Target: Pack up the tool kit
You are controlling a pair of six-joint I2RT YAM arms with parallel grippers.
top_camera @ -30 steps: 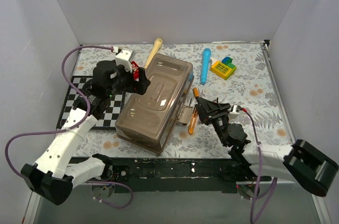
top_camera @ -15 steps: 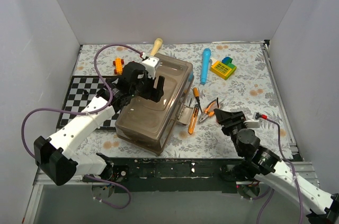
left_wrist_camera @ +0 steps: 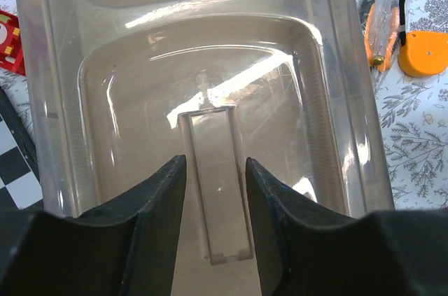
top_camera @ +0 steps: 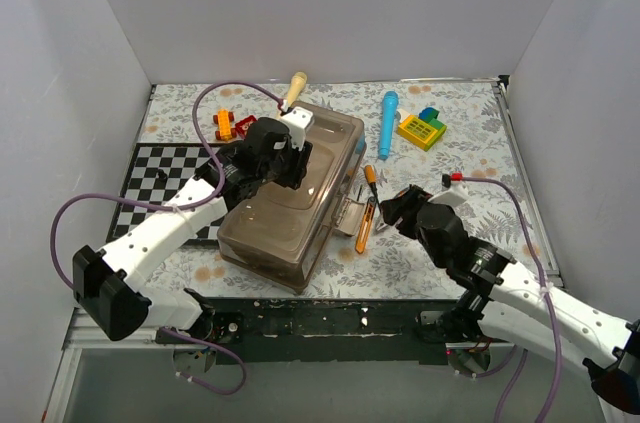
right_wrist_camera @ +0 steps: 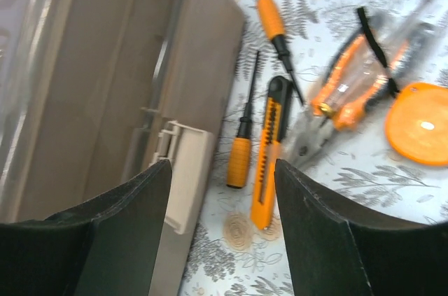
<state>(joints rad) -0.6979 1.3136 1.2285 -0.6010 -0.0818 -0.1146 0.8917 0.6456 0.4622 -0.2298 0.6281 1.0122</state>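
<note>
The left gripper (left_wrist_camera: 215,161) is straddling the recessed handle (left_wrist_camera: 215,198) of the toolbox (top_camera: 272,221) at mid-table, the handle running lengthwise between its fingers, pinch not discernible, while the empty, spread right gripper (right_wrist_camera: 222,164) is hovering over screwdrivers (right_wrist_camera: 239,159) just beside the box.

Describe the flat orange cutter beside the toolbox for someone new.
Start at the big translucent toolbox mid-table; orange tools lie just right of it. The cutter lies between a short screwdriver and the pliers. It alone has a flat orange body with a black end.
</note>
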